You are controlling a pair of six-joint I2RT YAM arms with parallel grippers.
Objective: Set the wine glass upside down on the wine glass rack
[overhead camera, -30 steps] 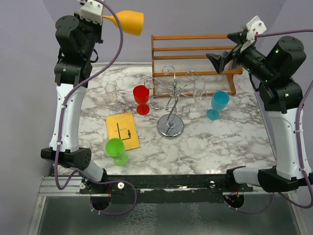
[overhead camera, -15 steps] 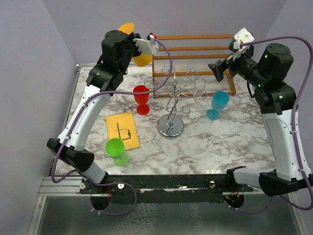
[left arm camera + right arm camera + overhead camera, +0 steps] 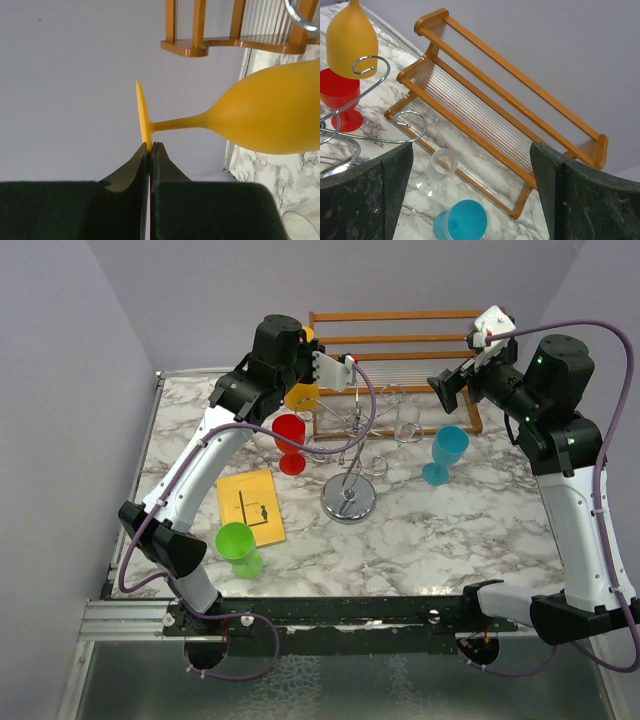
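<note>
Left gripper (image 3: 150,147) pinched tight on the foot rim of the orange wine glass (image 3: 270,120), bowl beyond the fingertips, inverted beside the wine glass rack (image 3: 350,452) curls; foot not yet hooked; right gripper (image 3: 471,165) wide, empty.

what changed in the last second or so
The left end effector, shut on the orange wine glass, swung right from the far-left corner to the wine glass rack; the bowl now hangs down. The right end effector moved down a little, open. The red glass, blue glass, green glass and yellow card stayed put.
</note>
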